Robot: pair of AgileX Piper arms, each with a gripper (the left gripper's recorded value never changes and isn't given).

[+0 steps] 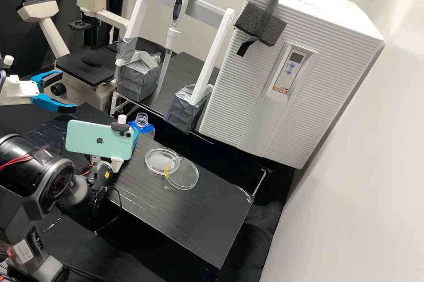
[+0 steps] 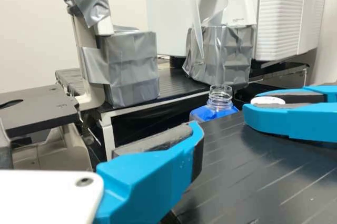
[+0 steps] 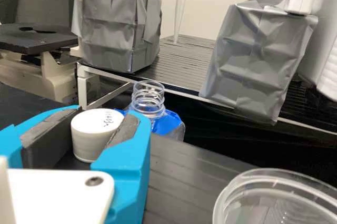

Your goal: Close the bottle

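The right hand (image 3: pixel 89 129) has glossy blue plastic fingers (image 3: pixel 124 161) lined with matt dark grey, rubbery-looking pads (image 3: pixel 45 137), which clamp a matt white plastic cap (image 3: pixel 96 132). Just beyond that hand, the bottle (image 3: pixel 149 98) is clear, shiny plastic with a ridged neck. The counter (image 3: pixel 200 176) under the hand is black, finely grooved and faintly glossy. Beside the hand lies a dish (image 3: pixel 274 197) of clear glossy plastic. Farther off, two blocks (image 3: pixel 113 27) are wrapped in creased grey tape with a dull sheen.
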